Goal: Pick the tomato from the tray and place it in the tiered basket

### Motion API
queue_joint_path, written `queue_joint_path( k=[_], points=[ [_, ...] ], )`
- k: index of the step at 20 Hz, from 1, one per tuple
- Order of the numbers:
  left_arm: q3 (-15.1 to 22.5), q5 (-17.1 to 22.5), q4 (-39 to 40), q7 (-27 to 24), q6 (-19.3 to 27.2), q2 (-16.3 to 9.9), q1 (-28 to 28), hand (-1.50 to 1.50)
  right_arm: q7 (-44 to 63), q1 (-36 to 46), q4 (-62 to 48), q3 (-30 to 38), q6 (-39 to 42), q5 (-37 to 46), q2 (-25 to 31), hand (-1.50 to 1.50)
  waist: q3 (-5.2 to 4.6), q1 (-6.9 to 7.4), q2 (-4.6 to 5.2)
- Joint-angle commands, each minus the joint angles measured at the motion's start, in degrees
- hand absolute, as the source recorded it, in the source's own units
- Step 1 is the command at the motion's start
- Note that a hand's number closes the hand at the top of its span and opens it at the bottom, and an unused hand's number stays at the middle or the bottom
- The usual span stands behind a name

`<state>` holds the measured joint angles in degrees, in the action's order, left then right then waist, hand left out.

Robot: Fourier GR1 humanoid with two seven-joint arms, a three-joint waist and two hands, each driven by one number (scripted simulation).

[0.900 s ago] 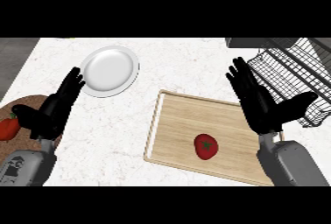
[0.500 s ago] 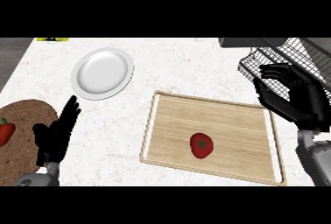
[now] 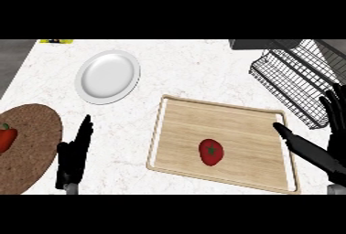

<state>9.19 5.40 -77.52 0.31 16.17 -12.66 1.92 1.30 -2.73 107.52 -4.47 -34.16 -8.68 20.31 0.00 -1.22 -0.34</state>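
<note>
The tomato (image 3: 211,152) lies on the wooden tray (image 3: 223,119); the wire tiered basket (image 3: 292,80) holds nothing visible. Both the left hand (image 3: 73,157) and right hand (image 3: 317,148) are open, fingers straight. No writing shows.

White speckled stone counter (image 3: 202,73), dark grey floor strip (image 3: 13,59) at left edge, even light

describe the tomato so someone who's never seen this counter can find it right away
Find the pale wooden tray in the middle-right of the white counter, left of the wire tiered basket. The tomato lies alone on it, toward its near edge. It is round and red with a green stem spot; the other red item sits far left on the brown round mat.
</note>
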Motion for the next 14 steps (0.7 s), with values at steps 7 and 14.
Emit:
queue_joint_path(
  k=[7, 14],
  points=[
    [2.16, -1.51, -2.2, -0.11, 1.28, 1.84, 3.41, 0.0, 26.09, -9.97, 14.47, -12.77, 10.5, 13.24, 20.85, -1.5, -0.41, 0.87, -0.08],
    [1.37, -1.42, -2.32, -0.13, -0.24, 0.34, 2.35, 0.0, 52.61, -2.83, 23.39, -17.35, 17.22, 25.25, 30.81, -1.5, -0.41, 2.06, 0.24]
  ],
)
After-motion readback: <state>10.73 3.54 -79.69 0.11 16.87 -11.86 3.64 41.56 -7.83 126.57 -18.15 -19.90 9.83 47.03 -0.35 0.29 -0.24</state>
